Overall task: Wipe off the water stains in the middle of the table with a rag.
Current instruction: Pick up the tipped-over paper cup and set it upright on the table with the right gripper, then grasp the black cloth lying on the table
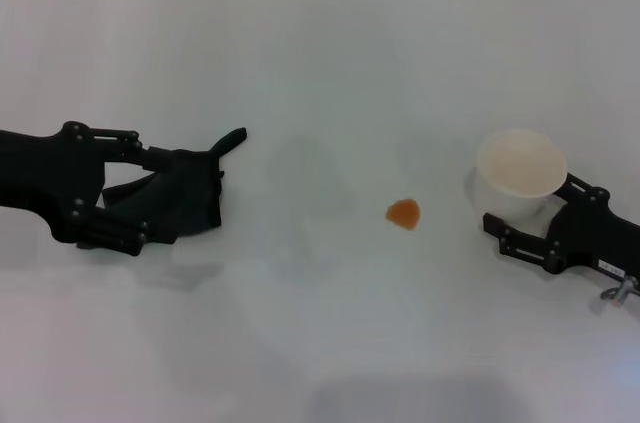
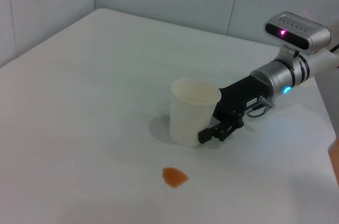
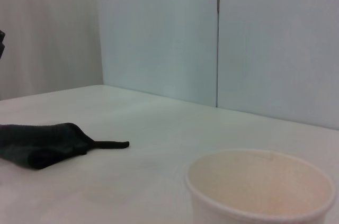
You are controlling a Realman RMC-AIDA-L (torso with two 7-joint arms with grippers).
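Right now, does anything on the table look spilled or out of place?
Yes. A small orange-brown stain sits on the white table, between the rag and the white cup. The cup stands upright.

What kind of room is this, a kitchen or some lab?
Probably a lab or test room: a bare white table, plain panel walls, and just a cup, a rag and a small stain.
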